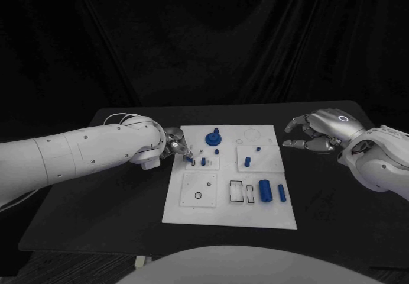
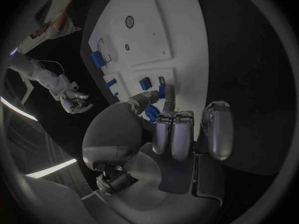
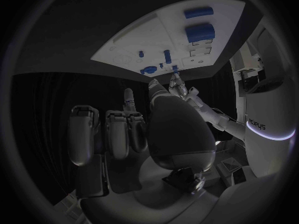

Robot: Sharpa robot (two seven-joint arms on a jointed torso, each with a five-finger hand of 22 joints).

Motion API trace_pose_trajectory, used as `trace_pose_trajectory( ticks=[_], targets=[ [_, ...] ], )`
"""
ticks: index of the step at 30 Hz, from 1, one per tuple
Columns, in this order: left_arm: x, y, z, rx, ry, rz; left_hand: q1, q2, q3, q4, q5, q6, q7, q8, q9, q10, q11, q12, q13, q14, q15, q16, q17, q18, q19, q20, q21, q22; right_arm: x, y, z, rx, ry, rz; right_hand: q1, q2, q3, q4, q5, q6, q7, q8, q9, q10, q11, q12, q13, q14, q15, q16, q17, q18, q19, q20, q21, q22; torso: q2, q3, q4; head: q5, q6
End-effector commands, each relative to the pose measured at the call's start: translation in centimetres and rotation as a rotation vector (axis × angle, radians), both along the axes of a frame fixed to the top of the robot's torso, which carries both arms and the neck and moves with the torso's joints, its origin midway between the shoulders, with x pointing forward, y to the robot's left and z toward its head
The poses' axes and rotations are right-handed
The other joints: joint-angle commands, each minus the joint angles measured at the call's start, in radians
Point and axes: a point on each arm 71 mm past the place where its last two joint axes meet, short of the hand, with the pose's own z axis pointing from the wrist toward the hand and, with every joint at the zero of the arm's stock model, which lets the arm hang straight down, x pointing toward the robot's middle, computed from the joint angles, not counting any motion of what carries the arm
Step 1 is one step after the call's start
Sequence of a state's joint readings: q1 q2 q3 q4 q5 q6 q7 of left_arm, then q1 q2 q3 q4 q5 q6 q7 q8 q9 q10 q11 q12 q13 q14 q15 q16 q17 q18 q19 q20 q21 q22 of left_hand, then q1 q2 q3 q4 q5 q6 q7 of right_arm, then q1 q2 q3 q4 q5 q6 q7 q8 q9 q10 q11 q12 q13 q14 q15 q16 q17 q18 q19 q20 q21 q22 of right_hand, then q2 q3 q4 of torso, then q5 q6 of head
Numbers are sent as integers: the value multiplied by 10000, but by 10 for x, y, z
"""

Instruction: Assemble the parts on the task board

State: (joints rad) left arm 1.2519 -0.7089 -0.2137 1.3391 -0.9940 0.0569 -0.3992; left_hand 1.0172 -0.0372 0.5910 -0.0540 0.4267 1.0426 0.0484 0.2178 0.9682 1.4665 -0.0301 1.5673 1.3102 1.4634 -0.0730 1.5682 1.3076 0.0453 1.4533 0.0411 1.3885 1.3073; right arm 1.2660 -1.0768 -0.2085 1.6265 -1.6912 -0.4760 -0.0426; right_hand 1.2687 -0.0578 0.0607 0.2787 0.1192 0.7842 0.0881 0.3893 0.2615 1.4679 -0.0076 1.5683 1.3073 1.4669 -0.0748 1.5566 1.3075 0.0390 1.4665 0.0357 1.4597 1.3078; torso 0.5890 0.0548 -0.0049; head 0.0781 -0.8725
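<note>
The left hand (image 1: 175,144) is pinching a small blue part (image 1: 187,158) at the task board's (image 1: 230,216) left edge — its long axis unclear. The right hand (image 1: 322,131) is hovering off the board's right edge, fingers apart, holding nothing.

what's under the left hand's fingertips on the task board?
The left hand pinches a small blue part over the task board, beside a small blue block. The board spot directly beneath the fingertips is covered, so any socket there can't be seen.
</note>
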Motion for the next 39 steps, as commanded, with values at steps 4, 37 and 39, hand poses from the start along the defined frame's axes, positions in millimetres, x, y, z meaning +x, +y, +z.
trace_pose_trajectory(
  ticks=[4,37,39],
  targets=[
    [-1,-2,-1,-61,-24,-104,2,82,210,-138,46,29,-46,-41,-11,1043,29,35,2606,1074,5,26,2632,51,-35,-13,-67,1904,0,-1,-1,-44,42,-145,28,78,-36,4,45,53,8,-46,-8,1029,71,25,2635,984,73,-35,2389,-89,486,85,-52,2232,-1,4,0,24,-2],
    [-6,-5,-14,-163,119,-121,-3,103,226,-123,83,68,-51,-38,-19,1043,27,35,2606,1074,7,26,2632,50,-31,-10,-64,1909,0,-2,-2,-48,47,-169,30,81,-40,5,46,54,7,-48,-10,1029,72,25,2635,981,73,-46,2374,-85,480,85,-66,2227,-3,5,0,-3,-2],
    [-7,-6,-15,-162,143,-128,-5,112,232,-117,92,80,-52,-37,-21,1043,26,35,2606,1074,6,26,2632,52,-35,-10,-72,1907,0,-2,-2,-49,51,-172,30,81,-40,5,46,54,7,-48,-10,1029,72,25,2635,981,73,-46,2374,-85,480,85,-66,2227,-4,4,0,0,-2]
  ],
)
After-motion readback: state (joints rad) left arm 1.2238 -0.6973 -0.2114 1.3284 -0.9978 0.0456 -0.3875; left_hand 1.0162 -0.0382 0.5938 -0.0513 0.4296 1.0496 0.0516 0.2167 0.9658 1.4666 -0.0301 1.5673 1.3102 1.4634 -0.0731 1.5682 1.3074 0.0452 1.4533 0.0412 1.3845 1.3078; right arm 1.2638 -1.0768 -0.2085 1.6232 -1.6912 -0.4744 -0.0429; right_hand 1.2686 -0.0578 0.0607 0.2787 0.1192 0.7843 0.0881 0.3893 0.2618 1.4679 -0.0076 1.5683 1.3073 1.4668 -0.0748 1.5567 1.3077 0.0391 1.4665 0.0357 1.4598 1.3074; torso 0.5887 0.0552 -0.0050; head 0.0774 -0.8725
